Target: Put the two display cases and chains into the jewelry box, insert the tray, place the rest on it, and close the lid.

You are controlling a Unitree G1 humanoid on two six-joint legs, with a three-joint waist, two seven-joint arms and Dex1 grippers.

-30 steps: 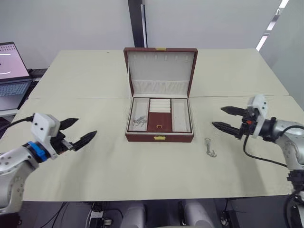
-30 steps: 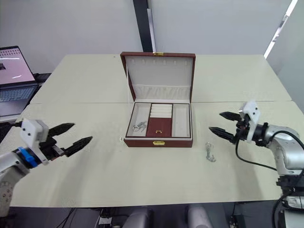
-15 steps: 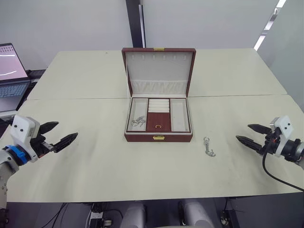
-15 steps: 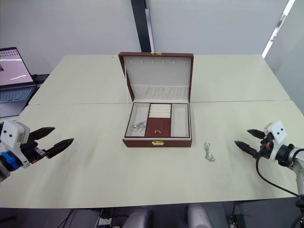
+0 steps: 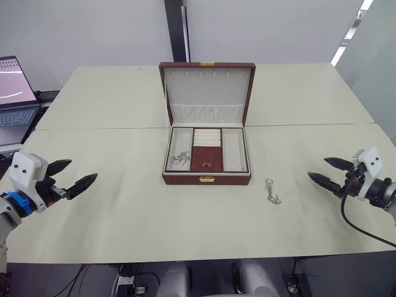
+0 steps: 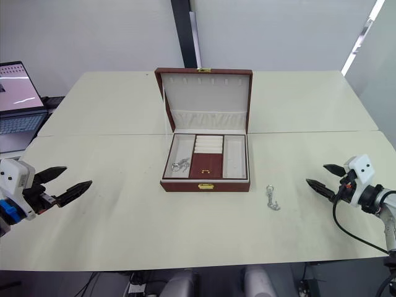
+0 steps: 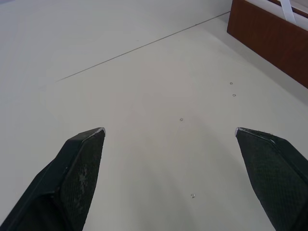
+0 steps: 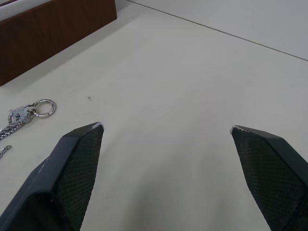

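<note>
One jewelry box (image 5: 206, 159) is sitting mid-tabletop (image 5: 124, 204), its lid (image 5: 208, 91) standing upright and the tray (image 5: 206, 158) lying inside. One chain (image 5: 179, 159) is resting in the tray's left compartment; a second chain (image 5: 271, 191) is lying on the tabletop between the box and the right gripper (image 5: 324, 171). Both grippers are hovering spread and empty, the left gripper (image 5: 72, 176) well apart from the box. The right wrist view is showing the loose chain's ring.

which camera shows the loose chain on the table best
The right wrist view: the chain is close, its ring and links clear, though partly cut off. Both eye views show it whole but tiny, right of the jewelry box.
</note>
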